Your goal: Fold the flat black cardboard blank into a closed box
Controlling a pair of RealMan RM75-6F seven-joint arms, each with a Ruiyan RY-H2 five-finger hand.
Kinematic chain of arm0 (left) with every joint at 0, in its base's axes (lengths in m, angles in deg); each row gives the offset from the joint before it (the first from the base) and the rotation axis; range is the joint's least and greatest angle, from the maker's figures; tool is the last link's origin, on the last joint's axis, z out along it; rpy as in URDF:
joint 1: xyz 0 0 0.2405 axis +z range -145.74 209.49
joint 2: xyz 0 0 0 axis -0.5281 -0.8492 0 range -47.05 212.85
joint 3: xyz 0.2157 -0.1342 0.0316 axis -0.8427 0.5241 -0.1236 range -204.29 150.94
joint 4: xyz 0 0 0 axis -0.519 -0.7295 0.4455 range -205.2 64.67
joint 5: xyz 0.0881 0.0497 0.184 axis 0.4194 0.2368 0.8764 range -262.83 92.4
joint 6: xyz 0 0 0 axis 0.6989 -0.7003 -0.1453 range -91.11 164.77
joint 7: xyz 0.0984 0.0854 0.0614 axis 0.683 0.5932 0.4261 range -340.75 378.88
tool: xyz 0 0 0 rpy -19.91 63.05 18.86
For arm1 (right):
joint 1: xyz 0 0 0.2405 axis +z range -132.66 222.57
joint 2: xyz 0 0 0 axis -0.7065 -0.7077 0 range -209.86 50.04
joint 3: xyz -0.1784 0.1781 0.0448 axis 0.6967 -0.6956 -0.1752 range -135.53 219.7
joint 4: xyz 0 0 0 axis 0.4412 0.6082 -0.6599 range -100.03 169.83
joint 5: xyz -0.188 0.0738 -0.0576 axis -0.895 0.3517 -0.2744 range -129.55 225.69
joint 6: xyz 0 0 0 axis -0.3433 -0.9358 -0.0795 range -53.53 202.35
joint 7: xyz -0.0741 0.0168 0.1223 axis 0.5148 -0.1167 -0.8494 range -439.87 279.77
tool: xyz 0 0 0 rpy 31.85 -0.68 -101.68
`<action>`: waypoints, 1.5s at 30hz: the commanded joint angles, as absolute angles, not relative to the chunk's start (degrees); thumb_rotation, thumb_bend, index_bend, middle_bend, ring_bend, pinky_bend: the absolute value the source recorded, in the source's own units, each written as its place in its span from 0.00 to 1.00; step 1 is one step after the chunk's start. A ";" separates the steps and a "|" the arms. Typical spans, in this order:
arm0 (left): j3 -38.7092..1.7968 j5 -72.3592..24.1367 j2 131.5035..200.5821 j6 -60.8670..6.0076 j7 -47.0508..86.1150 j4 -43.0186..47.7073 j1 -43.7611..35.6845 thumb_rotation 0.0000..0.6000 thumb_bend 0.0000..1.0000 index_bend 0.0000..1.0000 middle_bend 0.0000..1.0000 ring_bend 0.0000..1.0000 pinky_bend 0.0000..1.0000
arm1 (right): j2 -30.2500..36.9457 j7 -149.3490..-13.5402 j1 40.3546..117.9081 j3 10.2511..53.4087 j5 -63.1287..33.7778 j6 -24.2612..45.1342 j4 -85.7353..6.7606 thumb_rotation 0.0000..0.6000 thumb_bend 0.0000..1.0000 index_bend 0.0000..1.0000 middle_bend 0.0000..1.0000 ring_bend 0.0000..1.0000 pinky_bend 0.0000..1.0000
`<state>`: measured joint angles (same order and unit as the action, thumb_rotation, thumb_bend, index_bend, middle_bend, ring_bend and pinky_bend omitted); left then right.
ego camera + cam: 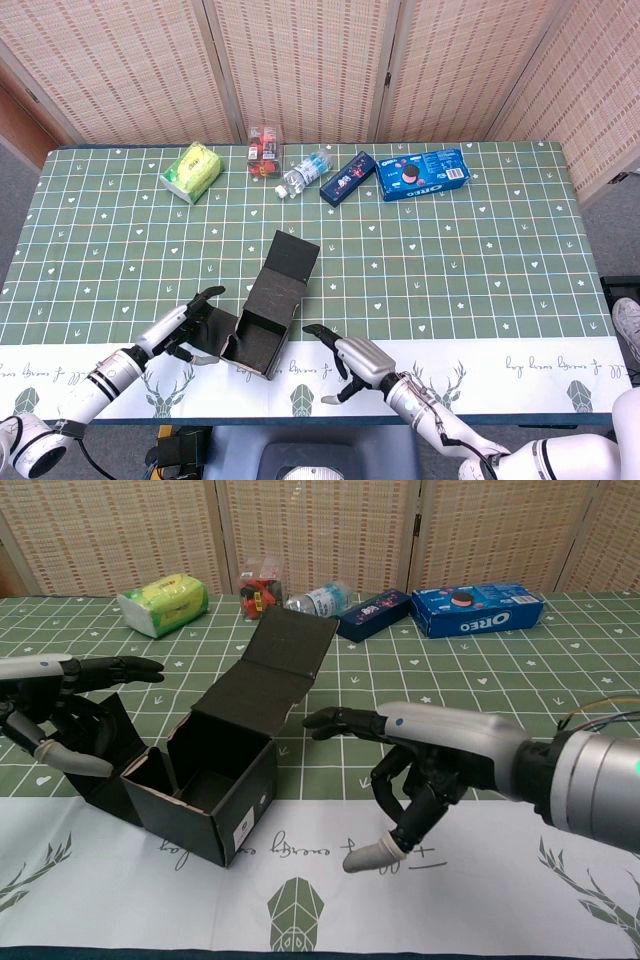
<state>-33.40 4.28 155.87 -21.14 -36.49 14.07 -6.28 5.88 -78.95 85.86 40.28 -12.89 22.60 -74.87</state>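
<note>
Two robot hands reach in from the near table edge. The left hand [60, 715] is empty, fingers spread and pointing inward. The right hand [420, 760] is also empty, one finger extended, the others loosely curled.

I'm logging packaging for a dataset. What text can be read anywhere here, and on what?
"OREO" on the blue cookie pack.
Cursive writing on the white table runner: "full of energy every day".
Small white label on the black box: too small to read.
Navy box, bottle, green pack and red item: print too small or blurred to read.
</note>
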 commanded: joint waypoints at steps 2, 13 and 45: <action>-32.64 3.45 155.24 -21.95 -36.05 14.46 -5.29 1.00 0.11 0.00 0.00 0.53 0.90 | 7.80 -81.11 85.24 38.81 -8.77 23.64 -74.61 1.00 0.00 0.00 0.00 0.67 1.00; -31.30 2.95 153.78 -22.56 -36.44 14.71 -3.80 1.00 0.11 0.00 0.00 0.53 0.90 | 11.29 -81.57 89.82 32.79 5.21 28.63 -69.44 1.00 0.00 0.00 0.00 0.65 1.00; -29.66 4.00 152.46 -21.86 -40.58 13.53 -2.01 1.00 0.11 0.00 0.00 0.53 0.90 | 12.80 -82.42 95.44 29.18 5.50 32.61 -61.66 1.00 0.00 0.00 0.00 0.65 1.00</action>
<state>-29.66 3.89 152.43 -21.89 -40.55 13.48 -2.00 13.16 -80.47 98.11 27.57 9.00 34.09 -59.82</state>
